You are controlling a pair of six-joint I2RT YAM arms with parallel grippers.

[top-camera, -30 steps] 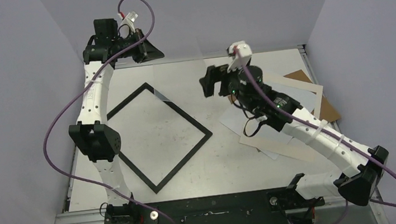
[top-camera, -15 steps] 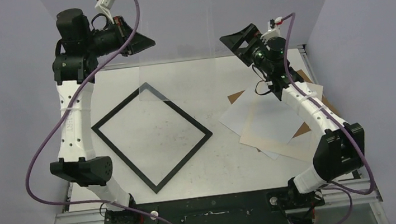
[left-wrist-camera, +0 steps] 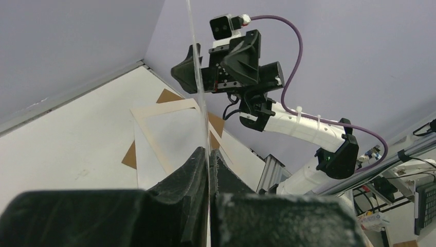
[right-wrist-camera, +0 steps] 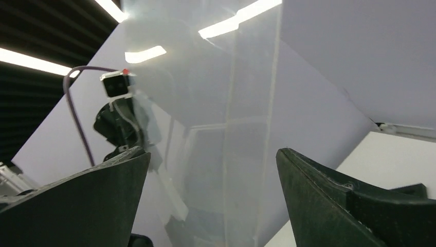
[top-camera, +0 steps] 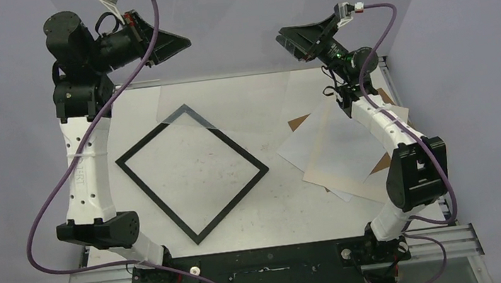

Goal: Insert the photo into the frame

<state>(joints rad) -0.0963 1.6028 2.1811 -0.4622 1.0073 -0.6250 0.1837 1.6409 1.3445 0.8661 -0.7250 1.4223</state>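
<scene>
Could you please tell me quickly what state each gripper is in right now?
Left gripper: closed on the edge of the clear pane.
Right gripper: open, gripping nothing.

Clear pane (right-wrist-camera: 221, 128) up in the air over far side of table (top-camera: 277, 210), nearly upright, w/ glare on it. Rt side of table: cream mat (top-camera: 317, 157) w/ cut-out window lies flat over brown cardboard (top-camera: 297, 123); cardboard corners stick out L & R.
</scene>
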